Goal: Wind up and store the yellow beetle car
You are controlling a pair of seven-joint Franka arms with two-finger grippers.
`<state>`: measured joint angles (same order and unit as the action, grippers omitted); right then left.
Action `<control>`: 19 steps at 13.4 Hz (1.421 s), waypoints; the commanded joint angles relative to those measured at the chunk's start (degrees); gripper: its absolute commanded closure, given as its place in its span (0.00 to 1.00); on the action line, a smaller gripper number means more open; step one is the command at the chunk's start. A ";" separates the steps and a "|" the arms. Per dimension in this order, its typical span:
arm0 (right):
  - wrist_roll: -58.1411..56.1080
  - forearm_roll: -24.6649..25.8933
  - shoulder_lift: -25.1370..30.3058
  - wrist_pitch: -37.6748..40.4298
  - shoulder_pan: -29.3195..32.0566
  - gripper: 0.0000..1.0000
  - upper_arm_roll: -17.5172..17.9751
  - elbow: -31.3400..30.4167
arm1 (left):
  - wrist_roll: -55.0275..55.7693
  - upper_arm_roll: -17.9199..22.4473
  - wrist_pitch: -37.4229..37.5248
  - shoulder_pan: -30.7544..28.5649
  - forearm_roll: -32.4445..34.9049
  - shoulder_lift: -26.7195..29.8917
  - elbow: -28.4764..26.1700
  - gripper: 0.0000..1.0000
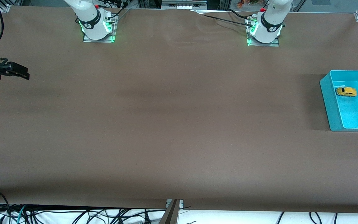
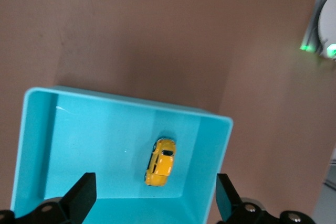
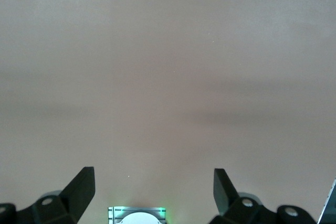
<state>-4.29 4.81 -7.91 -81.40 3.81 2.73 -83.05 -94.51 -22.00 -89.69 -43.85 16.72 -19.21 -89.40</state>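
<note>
1. We find the yellow beetle car (image 1: pixel 346 91) sitting on its wheels inside the teal bin (image 1: pixel 329 102), close to one end wall, at the left arm's end of the table.
2. We judge the car light, rigid and glossy, so likely to slip; its rounded roof gives poor purchase, and we would take it across the flat flanks, just above the wheels, with a gentle squeeze.
3. The left gripper (image 2: pixel 152 203) hangs over the bin with its fingers spread wide and empty; in the left wrist view the car (image 2: pixel 160 162) lies below and between the two fingertips (image 2: pixel 81 195), touching neither.
4. The bin's walls stand close to the car on one side, so we expect little room for a finger there.
5. The right gripper (image 3: pixel 153 192) waits over bare brown table (image 1: pixel 166 124) at the right arm's end, well apart from the bin, fingers likewise wide and holding nothing.
6. We judge the storing step done, with the car resting in the bin.
</note>
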 commanded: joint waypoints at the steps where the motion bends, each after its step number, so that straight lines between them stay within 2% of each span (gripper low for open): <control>1: 0.25 -0.77 -0.44 0.71 0.41 0.00 0.26 1.40 | 10.36 -0.41 7.75 4.72 -0.02 -1.97 6.24 0.00; 4: 0.25 -1.73 -0.53 0.36 0.32 0.00 0.26 1.40 | 25.81 -4.17 14.34 8.68 -3.36 -1.88 10.81 0.00; 6: 0.16 -1.91 -0.53 0.36 0.32 0.00 0.26 1.40 | 36.89 -8.30 15.42 8.87 -6.86 -1.27 11.18 0.00; 8: 0.16 -1.91 -0.53 0.36 0.32 0.00 0.26 1.40 | 47.79 -8.24 15.59 12.88 -9.16 1.97 11.00 0.00; 9: 0.16 -1.91 -0.53 0.45 0.32 0.00 0.26 1.40 | 51.93 -5.27 15.51 17.18 -9.43 4.07 10.74 0.00; 11: 0.25 -1.91 -0.70 0.36 0.32 0.00 0.26 1.40 | 62.29 4.02 12.80 28.15 -10.65 6.89 9.95 0.00; 12: 0.25 -1.91 -0.71 0.45 0.32 0.00 0.26 1.40 | 67.39 8.16 10.17 32.03 -12.66 7.78 8.90 0.00; 13: 0.25 -1.91 -0.71 0.54 0.24 0.00 0.26 1.40 | 70.83 10.64 7.36 34.86 -13.64 9.35 6.72 0.00; 14: 0.25 -1.91 -0.71 0.36 0.32 0.00 0.26 1.40 | 74.87 12.49 3.33 37.50 -13.56 11.98 2.78 0.00; 16: 0.33 -1.91 -0.71 0.36 0.32 0.00 0.26 1.40 | 84.70 13.22 -1.53 39.27 -14.08 17.69 -4.18 0.00; 17: 0.42 -2.00 -0.71 0.45 0.32 0.00 0.26 1.40 | 88.41 13.56 -1.63 40.32 -15.57 19.28 -5.25 0.00; 19: 0.51 -2.00 -0.71 0.45 0.32 0.00 0.26 1.40 | 92.91 17.50 -1.54 43.04 -19.08 19.91 -5.26 0.00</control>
<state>-4.29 3.85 -8.04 -81.45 3.77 2.77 -83.05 -5.76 -8.53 -89.45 -3.46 0.83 -3.29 -90.70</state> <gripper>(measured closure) 0.000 0.000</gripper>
